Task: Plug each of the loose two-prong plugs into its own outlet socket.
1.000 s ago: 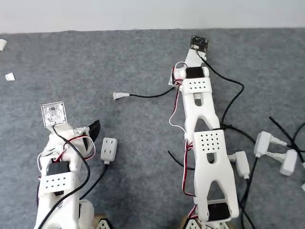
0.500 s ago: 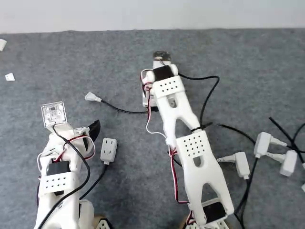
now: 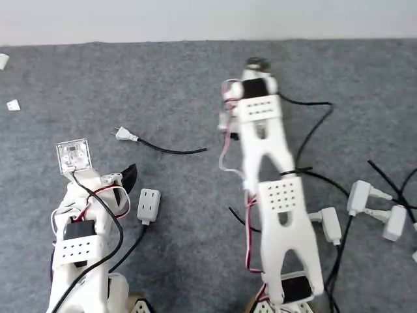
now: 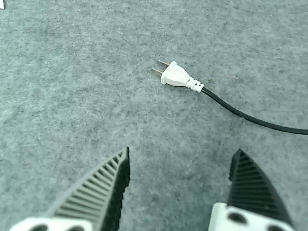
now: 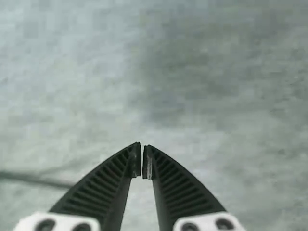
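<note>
- The socket block (image 3: 149, 203) lay flat on the grey mat (image 3: 182, 78) just beside the left arm (image 3: 85, 228). Its slotted face was turned up with no plug seated in it, and a black lead ran from its near end.
- The loose two-prong plug (image 3: 126, 135) lay on the mat beyond that block and apart from it. Its prongs pointed away from the right arm (image 3: 270, 189), and its black cord (image 3: 172, 151) trailed toward that arm.
- In the left wrist view the same plug (image 4: 175, 77) lay flat ahead of the left gripper (image 4: 183, 151). The gripper's fingers stood wide apart over the mat with nothing between them, and they did not touch the plug.
- The right gripper (image 5: 142, 155) had its fingertips pressed together and gripped nothing. A dark blurred line (image 5: 29, 179), perhaps a cord, crossed the mat to one side of it.
- The count was two arms, one loose plug on the left half of the mat and one socket block beside it.
- Three white cord-end pieces (image 3: 359, 194) (image 3: 394, 222) (image 3: 329, 225) lay among black leads on the far right. I could not tell whether any of them had a plug seated in it.
- Two small white scraps (image 3: 13, 104) (image 3: 2, 61) sat at the mat's far left edge.
</note>
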`<state>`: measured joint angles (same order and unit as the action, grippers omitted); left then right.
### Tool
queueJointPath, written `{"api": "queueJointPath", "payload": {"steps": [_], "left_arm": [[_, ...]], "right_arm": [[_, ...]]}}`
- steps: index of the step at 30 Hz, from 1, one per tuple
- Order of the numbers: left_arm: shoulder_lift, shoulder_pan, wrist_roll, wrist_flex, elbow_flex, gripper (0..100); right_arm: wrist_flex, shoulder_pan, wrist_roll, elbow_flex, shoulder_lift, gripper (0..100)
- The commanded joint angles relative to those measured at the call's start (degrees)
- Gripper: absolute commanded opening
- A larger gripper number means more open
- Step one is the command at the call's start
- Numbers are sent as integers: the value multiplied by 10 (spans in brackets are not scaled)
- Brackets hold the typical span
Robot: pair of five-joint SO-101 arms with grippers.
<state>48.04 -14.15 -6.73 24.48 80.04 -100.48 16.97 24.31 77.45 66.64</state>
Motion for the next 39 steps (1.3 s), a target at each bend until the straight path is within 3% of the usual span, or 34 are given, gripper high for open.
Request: {"api": "queueJointPath", "payload": {"steps": [1,7,26,32,39], "left_arm": [[13,-4,4,-16,-8,313],[14,-4,4,-16,-8,313],[14,-4,4,-16,-8,313],[14,-4,4,-16,-8,313],[14,-4,4,-16,-8,313]], "right_arm": [[-7,51,48,8,-36,36],[40,60,121,11,32,167],[65,134,187,10,7,167],[72,132,183,10,7,46],[58,134,186,11,7,73]]}}
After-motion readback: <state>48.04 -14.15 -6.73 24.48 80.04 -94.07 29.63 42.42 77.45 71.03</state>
